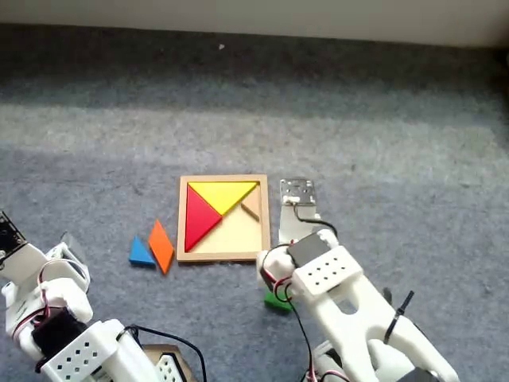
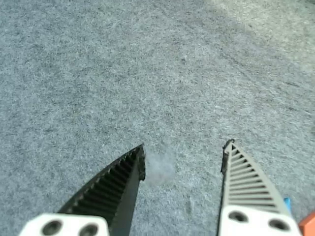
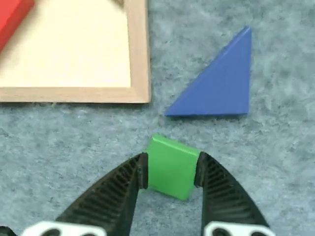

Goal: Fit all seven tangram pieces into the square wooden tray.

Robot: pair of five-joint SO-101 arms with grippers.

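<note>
At the near right corner of the square wooden tray [image 1: 223,256], the right gripper [image 3: 172,158] has its fingers part open above the green square [image 3: 170,174]. The square lies flat on the grey carpet [image 1: 374,143], close to the tray but outside it. The fingertips have no grip yet, and the square sits slightly rotated between them. Judged risk: on lifting, the piece may pivot or slip out, if little of the serrated pads bears on it. A second risk is the tray rim. A piece carried low may strike it, and the tray appears to rest loose on the carpet, so it could shift and disturb the yellow triangle [image 1: 223,195], the red triangle [image 1: 199,219] and the small tan piece [image 1: 251,208] seated inside. A square set down rotated would not seat flush in the free area, the tray's lower right part. The large blue triangle [image 3: 219,81] lies just beside the tray corner and near the square, apart from both; a sideways swing could knock it. The small blue triangle [image 1: 141,252] and orange parallelogram [image 1: 161,246] lie side by side left of the tray, off this path. The left gripper [image 2: 184,146] hangs over bare carpet with its fingers well apart, holding nothing.
</note>
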